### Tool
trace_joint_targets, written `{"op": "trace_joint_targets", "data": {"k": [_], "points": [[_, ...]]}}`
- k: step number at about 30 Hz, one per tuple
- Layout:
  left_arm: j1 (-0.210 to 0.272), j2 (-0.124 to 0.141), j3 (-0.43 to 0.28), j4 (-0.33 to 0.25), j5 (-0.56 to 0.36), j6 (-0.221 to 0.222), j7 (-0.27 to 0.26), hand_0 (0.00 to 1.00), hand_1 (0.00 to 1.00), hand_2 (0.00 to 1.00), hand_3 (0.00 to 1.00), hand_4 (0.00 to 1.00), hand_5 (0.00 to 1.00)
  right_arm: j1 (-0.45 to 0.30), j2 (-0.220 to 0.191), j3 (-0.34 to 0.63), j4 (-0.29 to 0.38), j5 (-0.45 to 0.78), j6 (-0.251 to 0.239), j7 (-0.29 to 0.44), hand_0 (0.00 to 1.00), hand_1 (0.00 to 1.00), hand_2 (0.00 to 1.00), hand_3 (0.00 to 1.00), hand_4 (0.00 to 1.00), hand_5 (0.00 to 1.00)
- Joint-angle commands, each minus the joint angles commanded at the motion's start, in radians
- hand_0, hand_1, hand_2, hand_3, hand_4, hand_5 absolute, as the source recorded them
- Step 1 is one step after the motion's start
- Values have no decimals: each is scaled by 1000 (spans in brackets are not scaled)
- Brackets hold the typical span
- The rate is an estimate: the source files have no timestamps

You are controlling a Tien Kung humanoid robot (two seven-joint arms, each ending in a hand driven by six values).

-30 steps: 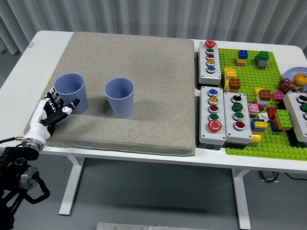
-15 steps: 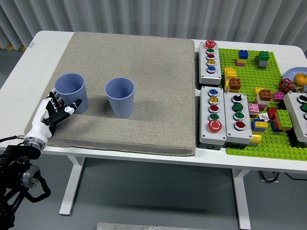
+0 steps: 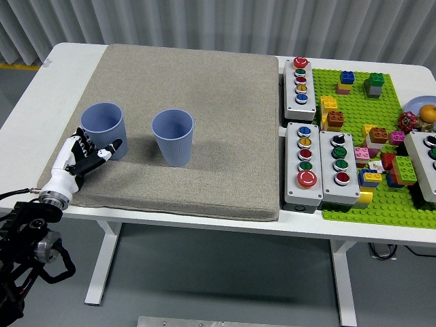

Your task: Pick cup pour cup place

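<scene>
Left hand (image 3: 83, 157) edging up-right since a second ago, fingers spread and empty, thumb now at 5 o'clock of left cup (image 3: 103, 130), pre-grasp.

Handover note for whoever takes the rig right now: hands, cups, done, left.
Left hand: fingers spread, holding nothing, at the near side of the left cup, at or just short of its wall.
Right hand: not in view.
Both blue cups stand upright on the grey mat; the right cup stands apart from the left one. Whether either cup holds anything cannot be seen.
Done: only the approach to the left cup.
Left: grasp and lift the left cup, pour into the right cup, set it back down.
</scene>
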Motion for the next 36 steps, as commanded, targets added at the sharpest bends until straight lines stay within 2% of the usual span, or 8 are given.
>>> {"op": "trace_joint_targets", "data": {"k": [18, 36], "points": [[25, 7, -31, -46, 28, 4, 7, 998, 952, 998, 998, 850, 170, 3, -1, 5, 0, -3, 1, 0, 709, 651, 613, 578, 2, 78], [6, 7, -13, -41, 28, 4, 11, 998, 952, 998, 998, 844, 179, 5, -1, 0, 0, 5, -1, 1, 709, 650, 612, 578, 2, 75]]}}
